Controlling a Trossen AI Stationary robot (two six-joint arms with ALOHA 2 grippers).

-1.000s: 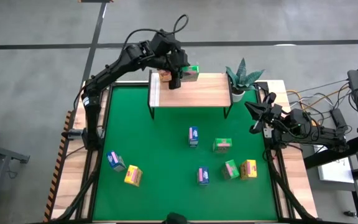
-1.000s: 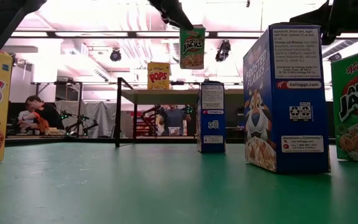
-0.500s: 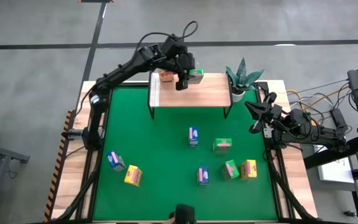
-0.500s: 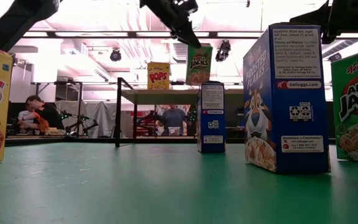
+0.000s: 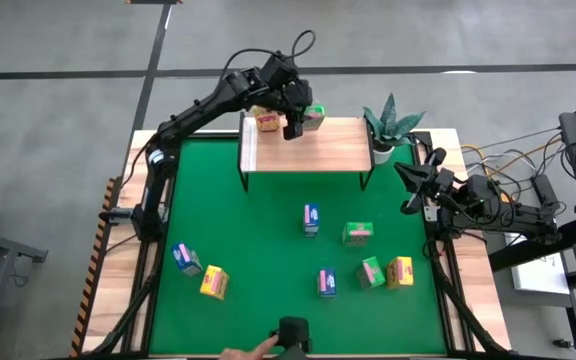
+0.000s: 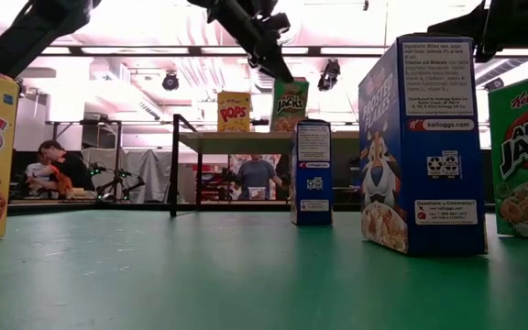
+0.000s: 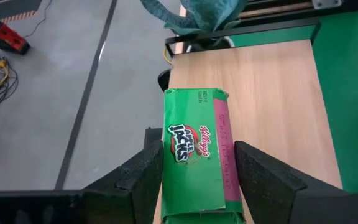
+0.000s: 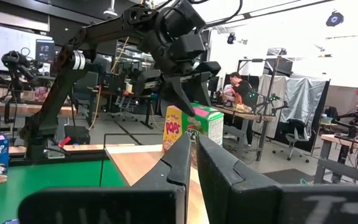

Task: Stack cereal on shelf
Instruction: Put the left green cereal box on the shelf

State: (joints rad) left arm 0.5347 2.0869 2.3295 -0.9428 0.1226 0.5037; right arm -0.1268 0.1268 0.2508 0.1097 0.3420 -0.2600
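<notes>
1. While the right arm waited at the right edge of the bench, the left gripper point(image 5: 293, 122) reached over the shelf point(image 5: 318, 155), its fingers closed on the two sides of a green cereal box point(image 5: 313, 119)
2. That green cereal box sat at the far edge of the shelf top, right of a yellow cereal box point(image 5: 266, 121) that stood on the same edge nearer the white strip end
3. In the left wrist view the green cereal box point(image 7: 199, 152) was pinched between the two dark fingers point(image 7: 148, 168), with pale wood plank beneath it; whether its base touched the plank could not be told
4. In the low view the green cereal box point(image 6: 291, 104) leaned a little, its bottom at the level of the shelf top
5. Right gripper point(image 5: 415, 184) hung near the potted plant point(image 5: 392, 125), its fingers nearly together and holding nothing
6. On the green mat: blue box point(image 5: 311, 219) near the middle, green box point(image 5: 358, 233) just right of it
7. Toward the near right corner: blue box point(image 5: 326, 283), green box point(image 5: 371, 272) and yellow box point(image 5: 400, 271) in a loose row, the last two almost touching
8. Toward the near left corner: blue box point(image 5: 186, 259) and yellow box point(image 5: 213, 283) close together
9. A person's hand point(image 5: 251, 352) showed at the near edge of the bench
</notes>
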